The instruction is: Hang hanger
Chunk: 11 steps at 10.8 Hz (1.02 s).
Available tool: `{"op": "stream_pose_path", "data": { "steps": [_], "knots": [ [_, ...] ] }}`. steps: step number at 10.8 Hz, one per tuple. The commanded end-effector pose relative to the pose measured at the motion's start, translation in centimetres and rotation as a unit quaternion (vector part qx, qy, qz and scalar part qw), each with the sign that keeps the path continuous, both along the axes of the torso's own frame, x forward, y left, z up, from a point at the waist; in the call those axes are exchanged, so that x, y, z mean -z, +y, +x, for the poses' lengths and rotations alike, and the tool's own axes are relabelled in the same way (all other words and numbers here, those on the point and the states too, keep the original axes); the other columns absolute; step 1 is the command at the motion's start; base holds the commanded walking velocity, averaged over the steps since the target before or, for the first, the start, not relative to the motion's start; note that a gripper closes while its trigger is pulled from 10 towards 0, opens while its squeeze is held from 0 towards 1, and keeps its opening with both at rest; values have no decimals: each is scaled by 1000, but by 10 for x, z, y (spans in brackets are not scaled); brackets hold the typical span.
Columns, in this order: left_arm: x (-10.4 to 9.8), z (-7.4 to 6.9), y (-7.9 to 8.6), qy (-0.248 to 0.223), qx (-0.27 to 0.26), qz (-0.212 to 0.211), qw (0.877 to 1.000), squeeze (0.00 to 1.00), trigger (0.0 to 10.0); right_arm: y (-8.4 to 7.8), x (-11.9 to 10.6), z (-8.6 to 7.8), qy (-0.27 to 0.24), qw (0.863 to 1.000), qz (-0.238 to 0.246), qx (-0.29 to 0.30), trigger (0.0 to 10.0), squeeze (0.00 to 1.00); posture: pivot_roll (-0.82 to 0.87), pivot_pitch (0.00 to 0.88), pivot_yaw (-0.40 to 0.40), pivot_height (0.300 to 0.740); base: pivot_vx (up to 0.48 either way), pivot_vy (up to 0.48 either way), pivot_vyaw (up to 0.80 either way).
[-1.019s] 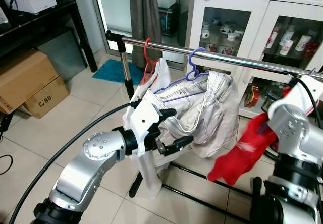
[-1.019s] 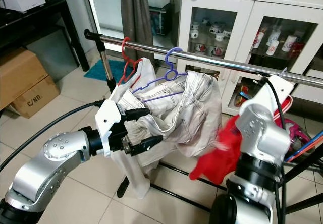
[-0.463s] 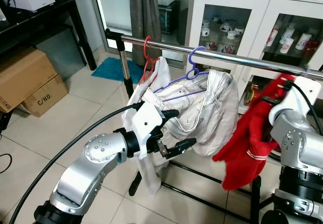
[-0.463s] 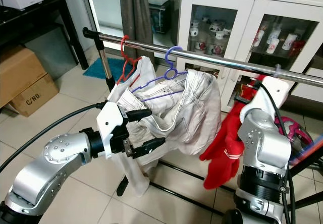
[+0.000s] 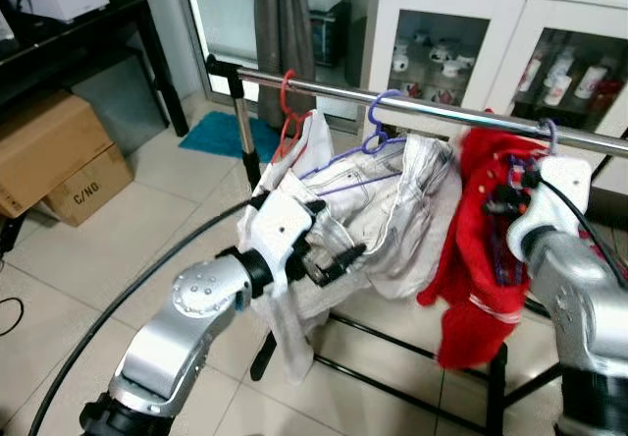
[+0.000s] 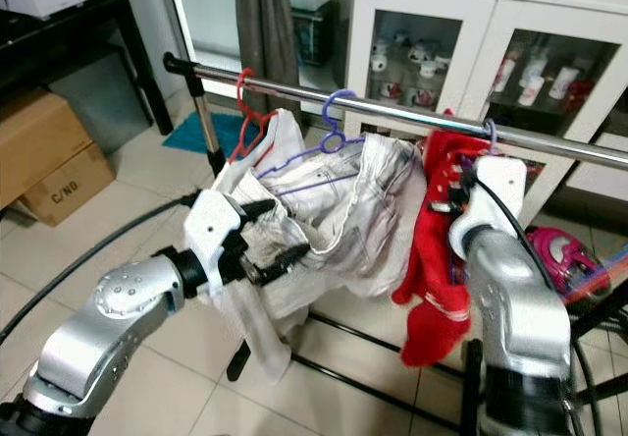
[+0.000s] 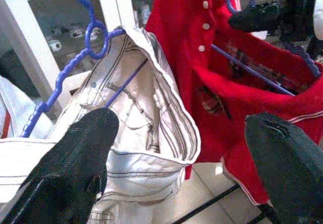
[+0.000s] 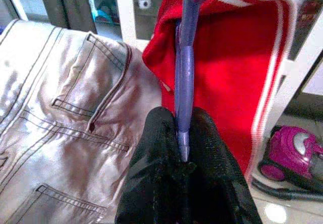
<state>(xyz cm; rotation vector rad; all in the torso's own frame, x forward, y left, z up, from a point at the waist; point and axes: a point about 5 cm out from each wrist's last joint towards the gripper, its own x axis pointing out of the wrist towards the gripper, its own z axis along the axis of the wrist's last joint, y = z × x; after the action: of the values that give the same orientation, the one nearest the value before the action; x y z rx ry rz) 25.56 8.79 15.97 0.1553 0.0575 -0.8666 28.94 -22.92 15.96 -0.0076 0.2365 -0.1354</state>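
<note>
Purple hanger [image 8: 183,72] up at the chrome rail [image 6: 392,112], red polo shirt [image 6: 432,235] draped on it, beside the white jeans [image 6: 334,210].

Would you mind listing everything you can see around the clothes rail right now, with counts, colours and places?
Rail: one, silver, across the scene.
Red hanger: one, on the rail's left end.
Blue hanger: one, mid-rail, carrying white jeans.
Red shirt: one, on a purple hanger, hook at the rail, right of the jeans.
Cabinet: one, white, glass doors, behind the rail.
Cardboard boxes: two, brown, floor at left.
Mat: one, teal, floor behind the rail.
Vacuum: one, magenta, floor at right.
Left gripper: open, at the jeans.
Right gripper: shut on the purple hanger.
</note>
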Motion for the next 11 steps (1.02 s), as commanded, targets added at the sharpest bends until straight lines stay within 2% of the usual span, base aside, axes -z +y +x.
{"op": "stream_pose_path", "data": {
  "steps": [1,2,4,5,7,10,11],
  "knots": [
    [0,1,2,-2,-10,-2,1000,0,10000,3,-19,0,-52,999,-8,-13,0,0,37,0,16,740,0,0,0],
    [2,0,0,3,-24,-7,1000,0,10000,5,-21,-6,-71,997,1,-20,0,0,38,0,21,740,0,0,0],
    [5,7,6,-11,-92,-9,996,0,10000,12,-17,-17,-69,997,-10,-21,0,0,39,0,26,740,0,0,0],
    [4,11,8,-11,-108,-16,994,0,10000,15,-14,-22,-68,998,-1,-18,10000,0,40,0,30,740,-341,0,0],
    [3,11,9,-14,-110,-15,994,0,10000,17,-9,-26,-60,998,-33,-15,10000,0,40,0,32,740,-403,0,0],
    [2,12,6,-17,-111,-19,994,0,10000,15,-9,-27,-65,998,-20,-7,10000,0,34,0,35,740,-363,0,0],
    [2,12,6,-17,-110,-21,994,0,10000,13,-7,-27,-52,998,-37,5,10000,0,30,0,35,740,-319,0,0]
  ]
}}
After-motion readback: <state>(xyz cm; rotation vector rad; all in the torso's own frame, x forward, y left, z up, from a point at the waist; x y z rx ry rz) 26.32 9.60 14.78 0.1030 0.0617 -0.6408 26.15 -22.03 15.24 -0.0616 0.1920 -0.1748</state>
